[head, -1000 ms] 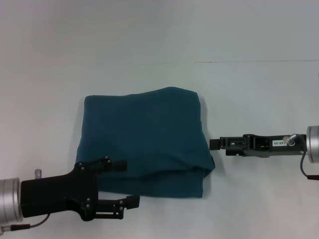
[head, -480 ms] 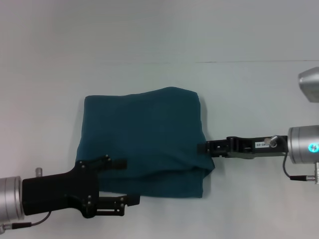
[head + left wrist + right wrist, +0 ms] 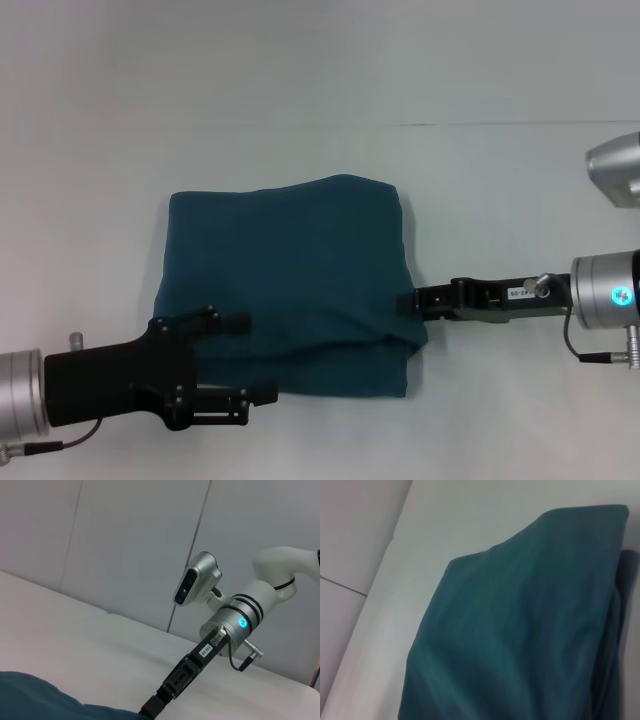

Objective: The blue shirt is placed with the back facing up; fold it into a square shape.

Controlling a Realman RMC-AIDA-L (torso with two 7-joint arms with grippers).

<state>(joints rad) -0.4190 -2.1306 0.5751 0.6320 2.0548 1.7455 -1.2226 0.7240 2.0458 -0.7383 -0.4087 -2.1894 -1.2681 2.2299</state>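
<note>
The blue shirt lies folded into a rough rectangle in the middle of the white table; only plain teal fabric shows. My left gripper is open at the shirt's near left corner, one finger over the fabric and the other at the front edge. My right gripper reaches in from the right, its tip at the shirt's right edge near the front corner. The left wrist view shows the right gripper meeting the shirt. The shirt fills much of the right wrist view.
The white table spreads all round the shirt, with a faint seam line across the back right. A grey wall stands behind the table in the left wrist view.
My right gripper has moved left, from just off the shirt's right edge to touching it. My left gripper has barely moved.
</note>
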